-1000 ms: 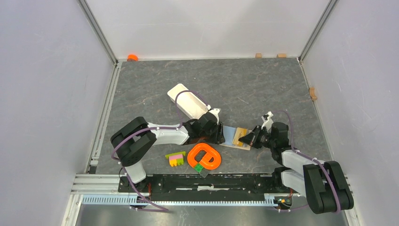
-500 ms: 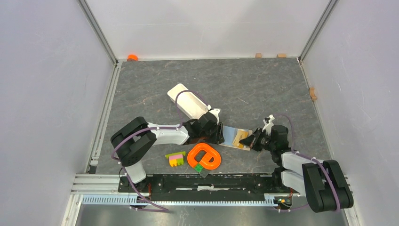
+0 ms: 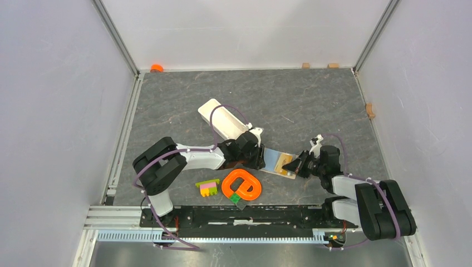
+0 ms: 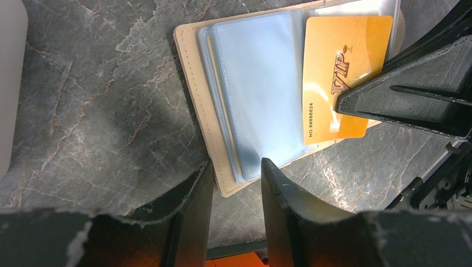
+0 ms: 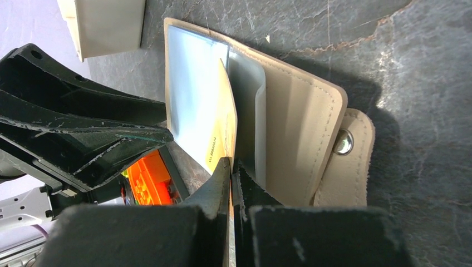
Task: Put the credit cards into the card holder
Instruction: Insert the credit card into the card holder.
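Observation:
The beige card holder (image 3: 271, 158) lies open on the table between both grippers. In the left wrist view its beige edge (image 4: 192, 83) frames translucent light blue sleeves. My right gripper (image 3: 293, 164) is shut on the orange-gold card (image 4: 339, 67). It holds the card on edge, its far end against the sleeves (image 5: 225, 117). The clasp tab (image 5: 350, 161) lies to the right. My left gripper (image 4: 235, 164) is open, and its fingertips straddle the holder's near corner.
A long white tray (image 3: 222, 119) lies just behind the left gripper. An orange ring-shaped toy (image 3: 242, 185) and pink-yellow-green bricks (image 3: 207, 187) sit near the front rail. An orange cap (image 3: 157, 68) and small wooden blocks (image 3: 305, 65) lie along the far wall.
The right arm has shifted slightly and lowered its forearm, keeping the orange-gold card at the holder. The left gripper has hardly moved.

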Tool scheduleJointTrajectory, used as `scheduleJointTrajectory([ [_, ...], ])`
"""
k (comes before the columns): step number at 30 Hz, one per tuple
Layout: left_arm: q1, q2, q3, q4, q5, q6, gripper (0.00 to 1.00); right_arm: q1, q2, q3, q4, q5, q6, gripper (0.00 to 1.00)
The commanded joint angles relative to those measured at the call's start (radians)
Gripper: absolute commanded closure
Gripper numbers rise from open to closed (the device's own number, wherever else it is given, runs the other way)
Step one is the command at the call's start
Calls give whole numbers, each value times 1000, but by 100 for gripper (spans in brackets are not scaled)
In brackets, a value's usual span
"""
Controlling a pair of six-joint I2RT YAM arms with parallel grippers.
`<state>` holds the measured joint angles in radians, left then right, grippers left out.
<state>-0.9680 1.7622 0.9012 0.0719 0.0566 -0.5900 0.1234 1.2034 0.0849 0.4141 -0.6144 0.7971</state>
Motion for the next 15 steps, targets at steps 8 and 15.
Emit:
scheduleJointTrajectory([
  [8, -8, 40, 25, 33, 86, 40, 58, 14, 53, 17, -72, 11, -10, 100],
  [15, -9, 43, 15, 68, 124, 31, 59, 26, 91, 38, -81, 5, 7, 100],
])
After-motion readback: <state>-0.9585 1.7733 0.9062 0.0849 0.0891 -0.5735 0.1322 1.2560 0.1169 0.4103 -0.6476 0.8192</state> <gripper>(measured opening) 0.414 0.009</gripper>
